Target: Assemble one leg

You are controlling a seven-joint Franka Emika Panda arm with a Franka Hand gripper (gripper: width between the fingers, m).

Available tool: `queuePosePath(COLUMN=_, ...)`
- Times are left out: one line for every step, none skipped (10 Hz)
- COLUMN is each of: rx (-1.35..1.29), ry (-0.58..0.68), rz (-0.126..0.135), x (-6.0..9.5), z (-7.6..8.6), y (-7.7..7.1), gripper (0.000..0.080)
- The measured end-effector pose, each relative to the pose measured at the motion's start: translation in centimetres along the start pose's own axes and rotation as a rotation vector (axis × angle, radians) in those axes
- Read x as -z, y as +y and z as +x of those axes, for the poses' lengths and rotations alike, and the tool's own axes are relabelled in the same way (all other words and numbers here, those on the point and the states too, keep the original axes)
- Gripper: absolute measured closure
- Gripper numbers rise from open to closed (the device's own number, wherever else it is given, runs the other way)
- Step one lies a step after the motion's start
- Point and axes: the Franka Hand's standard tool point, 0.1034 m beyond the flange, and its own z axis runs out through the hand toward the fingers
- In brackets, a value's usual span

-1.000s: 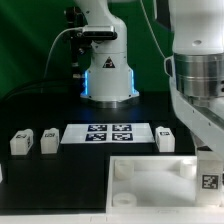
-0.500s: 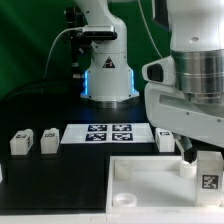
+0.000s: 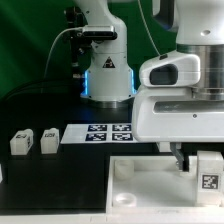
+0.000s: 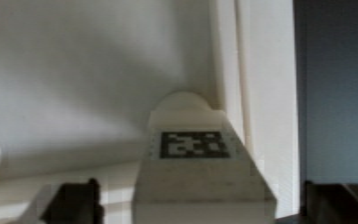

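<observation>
A leg, a small white block with a square tag, stands at the right end of the large white panel in the exterior view. My gripper is down over it. In the wrist view the leg sits between my two dark fingertips, with a narrow gap on each side, so the gripper is open around the leg and not touching it. Two more legs stand at the exterior view's left.
The marker board lies behind the panel. The white robot base with its blue light stands at the back. The panel's raised rim runs close beside the leg. My big white hand hides the table's right side.
My hand has turned in place over the leg on the panel. The leg has not moved. A leg behind the panel is now hidden by the hand.
</observation>
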Motion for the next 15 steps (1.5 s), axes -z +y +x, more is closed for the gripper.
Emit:
queuePosePath(rx=-0.004, ry=0.0, rz=0.0, x=0.0, z=0.0, y=0.0, gripper=0.0411)
queuePosePath(rx=-0.172, ry=-0.002, rz=0.005, x=0.0, z=-0.1, y=-0.1, gripper=0.0509)
queuePosePath(rx=-0.228, ry=-0.003, rz=0.005, x=-0.1, z=-0.1, y=-0.1, gripper=0.0509)
queuePosePath(rx=-0.359, ry=-0.005, rz=0.008, x=-0.1, z=-0.1, y=-0.2, gripper=0.0509)
queuePosePath(rx=-0.469, ry=-0.007, rz=0.012, x=-0.1, z=-0.1, y=-0.2, gripper=0.0509)
queuePosePath(rx=-0.659, ry=-0.02, rz=0.021, x=-0.1, z=0.3, y=-0.2, gripper=0.0509)
queuePosePath(rx=-0.869, ry=-0.039, rz=0.032, x=-0.1, z=0.7, y=-0.2, gripper=0.0509)
queuePosePath(rx=-1.081, ry=-0.067, rz=0.059, x=-0.1, z=0.8, y=0.0, gripper=0.0509)
queuePosePath(rx=-1.267, ry=-0.11, rz=0.097, x=-0.2, z=0.8, y=0.0, gripper=0.0509)
queuePosePath(rx=-1.416, ry=-0.141, rz=0.117, x=-0.2, z=0.8, y=0.0, gripper=0.0508)
queuePosePath(rx=-1.485, ry=-0.144, rz=0.115, x=-0.2, z=0.9, y=-0.1, gripper=0.0508)
queuePosePath(rx=-1.605, ry=-0.148, rz=0.111, x=-0.2, z=0.9, y=-0.2, gripper=0.0508)
queuePosePath(rx=-1.716, ry=-0.155, rz=0.111, x=-0.2, z=1.0, y=-0.3, gripper=0.0508)
queuePosePath(rx=-1.859, ry=-0.159, rz=0.11, x=-0.1, z=1.1, y=-0.3, gripper=0.0508)
queuePosePath(rx=-1.9, ry=-0.159, rz=0.109, x=-0.1, z=1.2, y=-0.3, gripper=0.0508)
